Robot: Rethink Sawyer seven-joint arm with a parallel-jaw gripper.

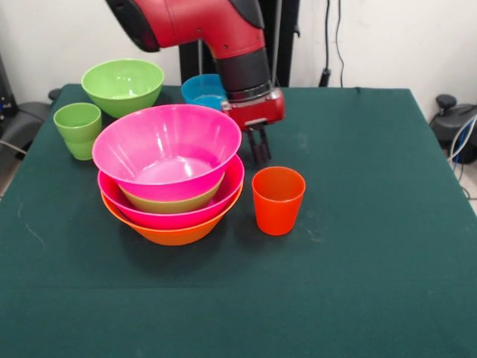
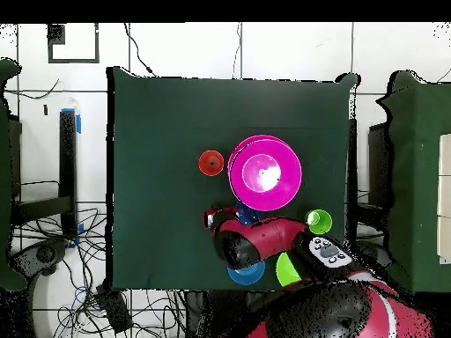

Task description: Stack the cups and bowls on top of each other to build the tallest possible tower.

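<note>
On the dark green cloth-covered worktop (image 1: 358,261), going from left to right in the front view, a small light green glossy plastic cup (image 1: 77,129) stands upright near the left edge, and just behind it a medium green glossy plastic bowl (image 1: 123,86) sits alone. Next comes the tower (image 1: 171,179): a wide orange plastic bowl (image 1: 175,235) lies lowest, a large pink plastic bowl (image 1: 179,212) is nested in it, a yellow-green bowl (image 1: 173,201) shows only its side above that, and a second large pink bowl (image 1: 165,149) sits on top, a little tilted toward the left. Behind the tower a light blue plastic bowl (image 1: 201,91) is partly hidden by the red and black arm (image 1: 223,37). The pincer (image 1: 259,148) hangs from the arm just to the right of the tower, its dark fingers close to each other and holding nothing; I cannot tell for sure if they are fully together. In front of it, a small orange-red glossy plastic cup (image 1: 278,200) stands upright, near the tower but apart from it. I judge the task to be about half done: four bowls are stacked, while the green bowl, the light blue bowl and both cups are not yet placed. The orange-red cup seems the nearest candidate for the next grasp.
</note>
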